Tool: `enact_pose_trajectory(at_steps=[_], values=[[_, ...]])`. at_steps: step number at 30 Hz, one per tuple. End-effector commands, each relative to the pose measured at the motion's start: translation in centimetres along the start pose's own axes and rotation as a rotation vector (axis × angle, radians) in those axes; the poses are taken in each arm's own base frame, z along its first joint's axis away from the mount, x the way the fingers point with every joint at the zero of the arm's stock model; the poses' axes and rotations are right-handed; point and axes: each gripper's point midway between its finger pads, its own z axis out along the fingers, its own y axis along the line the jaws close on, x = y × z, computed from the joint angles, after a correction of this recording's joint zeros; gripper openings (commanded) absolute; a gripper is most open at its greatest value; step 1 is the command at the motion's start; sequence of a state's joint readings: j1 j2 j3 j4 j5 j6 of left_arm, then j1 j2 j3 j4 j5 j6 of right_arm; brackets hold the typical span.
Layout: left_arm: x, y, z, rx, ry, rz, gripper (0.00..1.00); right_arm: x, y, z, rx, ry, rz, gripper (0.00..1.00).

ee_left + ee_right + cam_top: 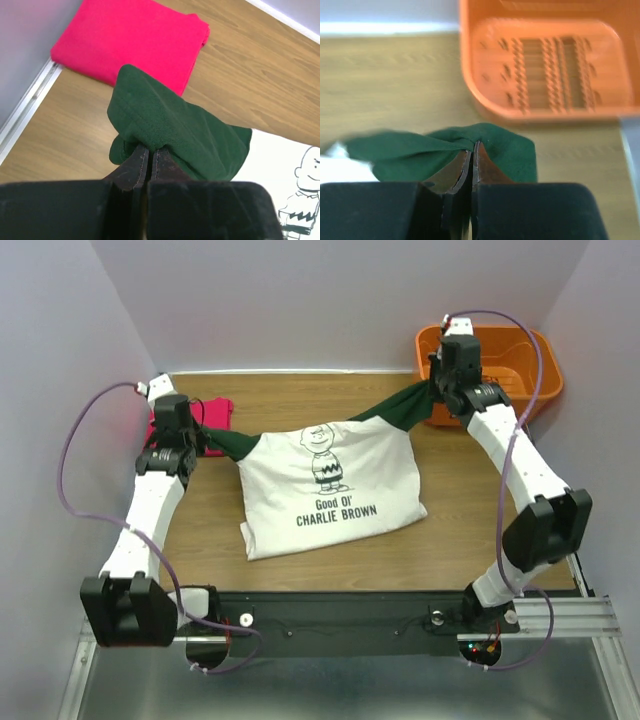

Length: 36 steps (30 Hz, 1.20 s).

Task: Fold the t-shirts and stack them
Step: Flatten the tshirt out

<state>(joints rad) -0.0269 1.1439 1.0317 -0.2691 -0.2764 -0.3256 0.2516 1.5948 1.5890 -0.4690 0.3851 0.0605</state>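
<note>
Top view, shirt: the white t-shirt [330, 490] lay mid-frame on the tabletop [400, 550], its print reading "Good Ol' CHARLIE BROWN".
Top view, surroundings: the pink t-shirt [218, 412] sat folded at upper left, and the orange basket [520, 350] at upper right.
Left wrist view: the left claw [149, 152] was clamped on one green sleeve of the white t-shirt.
Right wrist view: the right claw [471, 149] was clamped on the other green sleeve, below the orange basket.
</note>
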Motion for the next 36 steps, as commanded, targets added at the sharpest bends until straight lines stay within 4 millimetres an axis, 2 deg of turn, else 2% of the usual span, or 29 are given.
enact_pose_trajectory(at_steps=[1, 2, 3, 4, 5, 6, 7, 8, 9, 11, 12, 13, 14, 15, 16, 17, 18, 19, 20, 21, 25, 30, 36], values=[[-8.3, -3.4, -0.1, 0.094, -0.173, -0.032, 0.15, -9.4, 2.8, -0.8, -0.159, -0.229, 0.091, 0.16], [-8.7, -3.8, -0.3, 0.11, -0.168, -0.028, 0.24, -10.2, 4.1, -1.1, -0.228, -0.238, 0.091, 0.28], [-8.5, -4.1, -0.2, 0.121, -0.155, -0.023, 0.31, -10.1, 4.6, -1.0, -0.256, -0.23, 0.094, 0.4], [-8.3, -4.2, -0.5, 0.132, -0.149, -0.023, 0.37, -9.8, 5.1, -1.0, -0.281, -0.218, 0.099, 0.58], [-7.9, -4.4, -0.8, 0.155, -0.139, -0.021, 0.51, -9.3, 5.6, -1.1, -0.303, -0.2, 0.113, 0.64], [-7.0, -4.1, -1.5, 0.166, -0.129, -0.023, 0.58, -9.1, 6.0, -2.1, -0.342, -0.193, 0.119, 0.68], [-6.4, -4.2, -2.1, 0.19, -0.117, -0.024, 0.65, -7.1, 6.2, -2.0, -0.357, -0.147, 0.118, 0.7], [-5.6, -4.1, -2.5, 0.206, -0.102, -0.029, 0.71, -6.1, 6.4, -2.4, -0.374, -0.12, 0.14, 0.71], [-4.1, -3.6, -3.6, 0.219, -0.078, -0.038, 0.78, -3.7, 6.6, -3.4, -0.407, -0.071, 0.144, 0.71], [-1.7, -3.6, -4.9, 0.266, -0.025, -0.049, 0.81, -0.7, 7.1, -4.6, -0.451, 0.0, 0.186, 0.71], [0.7, -3.3, -5.9, 0.284, 0.023, -0.074, 0.81, -0.2, 7.2, -6.8, -0.502, 0.004, 0.201, 0.71], [2.2, -3.7, -6.7, 0.323, 0.06, -0.092, 0.81, 1.3, 7.5, -7.4, -0.526, 0.039, 0.213, 0.71], [4.0, -4.4, -7.5, 0.377, 0.114, -0.104, 0.81, 5.3, 7.6, -7.5, -0.532, 0.132, 0.236, 0.71], [6.9, -5.4, -8.7, 0.429, 0.177, -0.128, 0.81, 7.1, 7.9, -8.3, -0.557, 0.178, 0.248, 0.71], [9.7, -5.6, -9.0, 0.446, 0.248, -0.126, 0.82, 10.8, 7.6, -8.9, -0.546, 0.258, 0.268, 0.71], [9.9, -6.4, -9.8, 0.473, 0.258, -0.134, 0.82, 10.3, 7.6, -9.5, -0.557, 0.245, 0.282, 0.71], [12.5, -6.7, -10.0, 0.475, 0.319, -0.127, 0.82, 14.3, 7.5, -9.5, -0.541, 0.337, 0.279, 0.71], [14.3, -7.6, -10.8, 0.494, 0.368, -0.124, 0.83, 15.5, 7.4, -10.0, -0.536, 0.361, 0.294, 0.71], [15.6, -7.8, -11.0, 0.492, 0.402, -0.118, 0.83, 17.0, 7.1, -10.1, -0.519, 0.395, 0.304, 0.71], [17.5, -7.6, -10.7, 0.473, 0.449, -0.102, 0.83, 20.2, 6.8, -10.3, -0.496, 0.469, 0.306, 0.71], [21.4, -6.7, -9.8, 0.391, 0.526, -0.045, 0.83, 25.4, 6.7, -11.0, -0.475, 0.603, 0.32, 0.7], [24.4, -5.6, -8.1, 0.3, 0.559, 0.011, 0.83, 28.4, 6.1, -10.3, -0.413, 0.666, 0.307, 0.71], [27.9, -5.5, -7.0, 0.262, 0.644, 0.082, 0.8, 29.1, 6.7, -8.5, -0.407, 0.65, 0.314, 0.71]])
